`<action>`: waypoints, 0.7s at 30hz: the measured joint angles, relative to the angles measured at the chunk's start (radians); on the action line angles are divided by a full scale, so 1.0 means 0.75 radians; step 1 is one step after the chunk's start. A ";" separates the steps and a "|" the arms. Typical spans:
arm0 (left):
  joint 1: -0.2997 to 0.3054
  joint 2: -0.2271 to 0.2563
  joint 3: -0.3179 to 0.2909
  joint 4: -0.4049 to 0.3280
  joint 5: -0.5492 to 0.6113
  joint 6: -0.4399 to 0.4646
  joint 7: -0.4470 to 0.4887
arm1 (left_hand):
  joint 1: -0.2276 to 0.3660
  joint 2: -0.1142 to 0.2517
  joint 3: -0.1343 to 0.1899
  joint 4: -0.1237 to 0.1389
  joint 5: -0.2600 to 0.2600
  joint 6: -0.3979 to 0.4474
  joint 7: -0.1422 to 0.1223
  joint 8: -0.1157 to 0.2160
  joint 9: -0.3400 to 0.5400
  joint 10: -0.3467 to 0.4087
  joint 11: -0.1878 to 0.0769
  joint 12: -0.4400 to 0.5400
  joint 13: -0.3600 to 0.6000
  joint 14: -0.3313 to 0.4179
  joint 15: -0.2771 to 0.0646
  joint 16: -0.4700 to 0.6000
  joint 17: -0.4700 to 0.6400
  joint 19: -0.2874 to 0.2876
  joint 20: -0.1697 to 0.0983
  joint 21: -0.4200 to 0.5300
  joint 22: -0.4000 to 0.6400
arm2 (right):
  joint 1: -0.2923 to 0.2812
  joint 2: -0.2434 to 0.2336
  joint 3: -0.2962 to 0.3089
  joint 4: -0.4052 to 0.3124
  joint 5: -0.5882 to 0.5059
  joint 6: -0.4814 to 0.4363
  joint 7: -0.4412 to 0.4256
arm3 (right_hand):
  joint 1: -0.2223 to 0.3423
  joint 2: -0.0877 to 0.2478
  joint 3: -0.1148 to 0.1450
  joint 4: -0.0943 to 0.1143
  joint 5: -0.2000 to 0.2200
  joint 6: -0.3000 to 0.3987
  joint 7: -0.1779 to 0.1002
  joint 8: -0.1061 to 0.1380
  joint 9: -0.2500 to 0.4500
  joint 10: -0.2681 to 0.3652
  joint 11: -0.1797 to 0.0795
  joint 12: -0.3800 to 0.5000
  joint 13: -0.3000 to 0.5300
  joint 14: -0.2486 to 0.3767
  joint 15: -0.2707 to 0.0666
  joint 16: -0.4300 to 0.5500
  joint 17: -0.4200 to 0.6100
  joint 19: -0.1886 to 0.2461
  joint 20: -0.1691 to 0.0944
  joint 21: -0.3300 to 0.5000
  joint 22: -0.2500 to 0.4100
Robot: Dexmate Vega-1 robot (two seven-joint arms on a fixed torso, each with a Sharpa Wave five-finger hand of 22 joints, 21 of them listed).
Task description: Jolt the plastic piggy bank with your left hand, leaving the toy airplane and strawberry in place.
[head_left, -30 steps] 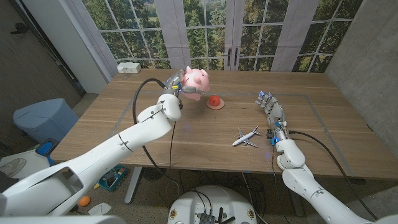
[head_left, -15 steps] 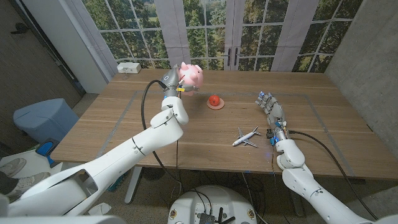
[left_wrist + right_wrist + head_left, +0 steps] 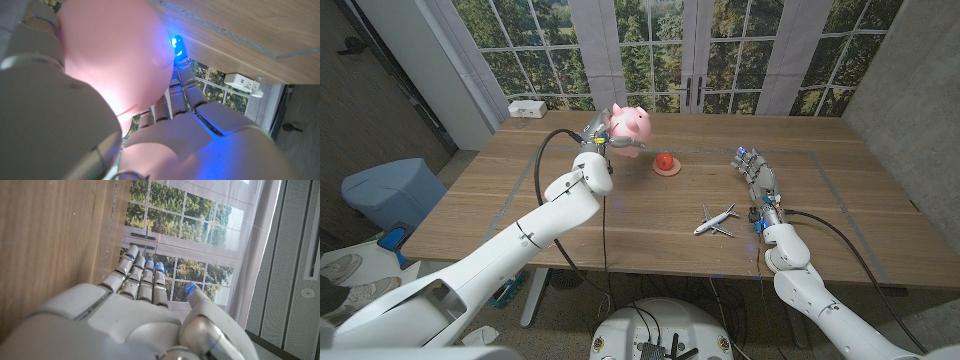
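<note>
Left hand [image 3: 597,139] fingers clamped on pink piggy bank [image 3: 630,125] lifted above table [image 3: 520,205] near far edge, strawberry [image 3: 665,161] and toy airplane [image 3: 717,219] resting mid-table, right hand [image 3: 757,177] empty, fingers straight, slightly apart.

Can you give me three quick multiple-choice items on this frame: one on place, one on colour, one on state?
1. Where is the toy airplane?
A. beside the strawberry
B. on the table in front of the right hand
C. in the left hand

2. What colour is the piggy bank?
A. pink
B. blue
C. white

3. What is the left hand doing?
A. waiting open on the table
B. holding the piggy bank off the table
C. pressing on the strawberry

Answers:
1 B: it lies near the right hand, apart from the strawberry.
2 A: its body shows pink in both the head and left wrist views.
3 B: the fingers grip the bank above the tabletop.
</note>
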 measured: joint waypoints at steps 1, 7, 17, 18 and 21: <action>0.003 0.002 -0.007 0.001 -0.009 -0.011 -0.005 | 0.000 0.000 0.000 0.000 0.000 0.000 0.000 0.000 0.000 0.000 0.000 -0.001 0.000 0.000 0.000 0.000 0.000 -0.008 -0.003 0.002 0.000 | 0.000 0.000 0.000 0.000 0.000 0.000 0.000 | 0.000 0.000 0.001 -0.001 0.000 0.000 0.000 0.000 0.000 0.000 0.000 0.000 0.000 0.000 0.000 0.000 0.000 0.000 0.000 0.000 0.000; 0.045 0.031 -0.108 0.053 -0.188 -0.247 -0.124 | 0.000 0.000 0.000 0.000 0.005 0.000 0.000 0.000 0.000 0.000 0.000 -0.001 0.000 0.000 0.000 -0.004 0.005 -0.012 -0.007 0.010 -0.003 | 0.002 0.002 0.000 0.003 -0.001 0.001 -0.003 | 0.000 0.000 0.006 -0.006 0.000 0.000 0.000 0.000 0.000 0.000 0.000 0.000 0.000 0.000 0.000 0.000 0.000 0.000 0.000 -0.006 0.002; 0.082 0.039 -0.231 0.211 -0.531 -0.698 -0.374 | 0.000 0.000 0.000 0.000 0.005 0.000 0.000 0.000 0.000 0.000 0.000 -0.006 0.002 0.002 -0.002 -0.004 0.005 -0.018 -0.008 0.010 -0.003 | 0.007 0.005 0.001 0.009 -0.002 0.002 -0.006 | 0.000 0.000 0.006 -0.006 0.000 0.000 0.000 0.000 0.000 0.000 0.000 0.000 0.000 0.000 0.000 0.000 0.000 0.000 0.000 -0.006 0.007; 0.082 0.039 -0.234 0.218 -0.547 -0.718 -0.386 | 0.000 0.000 0.000 0.000 0.005 0.000 0.000 0.000 0.000 0.000 0.000 -0.007 0.008 0.002 -0.002 -0.004 0.005 -0.018 -0.008 0.010 -0.003 | 0.008 0.005 0.001 0.009 -0.002 0.002 -0.006 | 0.000 0.000 0.006 -0.006 0.000 0.000 0.000 0.000 0.000 0.000 0.000 0.000 0.000 0.000 0.000 0.000 0.000 0.000 0.000 -0.006 0.007; 0.082 0.039 -0.249 0.256 -0.614 -0.799 -0.439 | 0.000 0.000 0.000 0.000 0.005 0.000 0.000 0.000 0.000 0.000 0.000 -0.007 0.008 0.002 -0.002 -0.004 0.005 -0.021 -0.006 0.010 -0.003 | 0.010 0.006 0.001 0.012 -0.003 0.002 -0.006 | 0.000 0.000 0.006 -0.006 0.000 0.000 0.000 0.000 0.000 0.000 0.000 0.000 0.000 0.000 0.000 0.000 0.000 0.000 0.000 -0.006 0.006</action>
